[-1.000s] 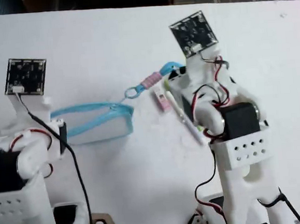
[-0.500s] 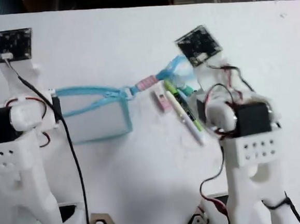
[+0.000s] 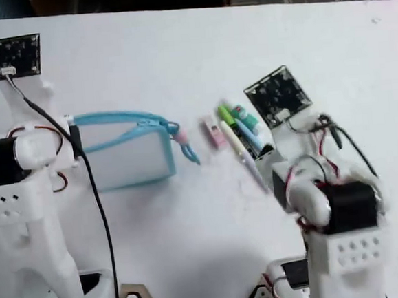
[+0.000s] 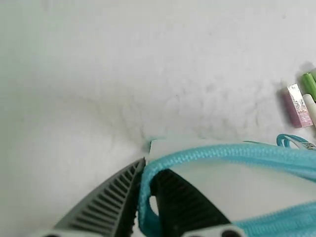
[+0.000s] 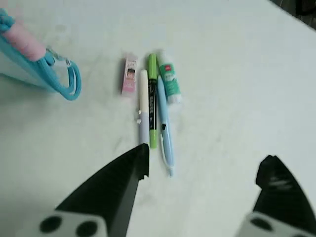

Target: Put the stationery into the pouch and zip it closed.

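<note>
Five stationery pieces (image 5: 152, 101) loose just ahead of right gripper (image 5: 205, 160), jaws spread, empty. Left gripper (image 4: 148, 170) clenched on pouch (image 3: 127, 158) rim. Step: first pick. Next: lower onto white pen (image 5: 143, 106).

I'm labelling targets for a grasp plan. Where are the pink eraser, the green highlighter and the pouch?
pink eraser (image 5: 129, 76), right wrist view, on the middle of its body.
green highlighter (image 5: 152, 101), right wrist view, midway along its barrel.
pouch (image 3: 127, 158), high view, on its pale side panel.
</note>
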